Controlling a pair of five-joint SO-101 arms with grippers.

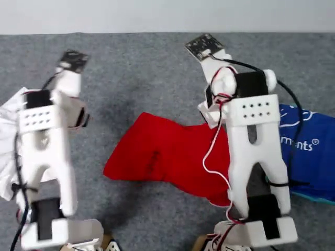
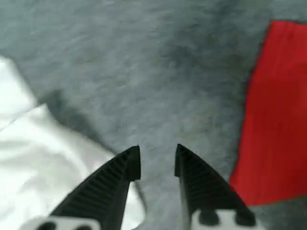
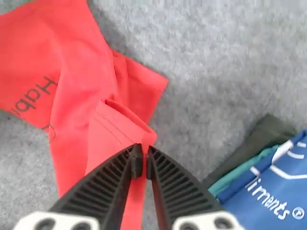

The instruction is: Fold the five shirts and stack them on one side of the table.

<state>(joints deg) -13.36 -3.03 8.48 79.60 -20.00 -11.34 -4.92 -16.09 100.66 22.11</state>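
A red shirt (image 1: 162, 154) lies crumpled in the middle of the grey table. My right gripper (image 3: 143, 155) is shut on a raised fold of the red shirt (image 3: 72, 86), near its far right corner. A stack of shirts with a blue shirt (image 1: 309, 151) on top sits at the right edge; teal and dark layers (image 3: 244, 158) show beneath the blue shirt (image 3: 273, 196). A white shirt (image 1: 8, 141) lies at the left edge. My left gripper (image 2: 157, 160) hangs open over bare table, between the white shirt (image 2: 43, 163) and the red shirt (image 2: 276, 120).
The grey felt table (image 1: 146, 73) has free room along the far side and between the two arms. The arm bases (image 1: 63, 230) stand at the near edge. A pale wall (image 1: 157, 15) runs behind the table.
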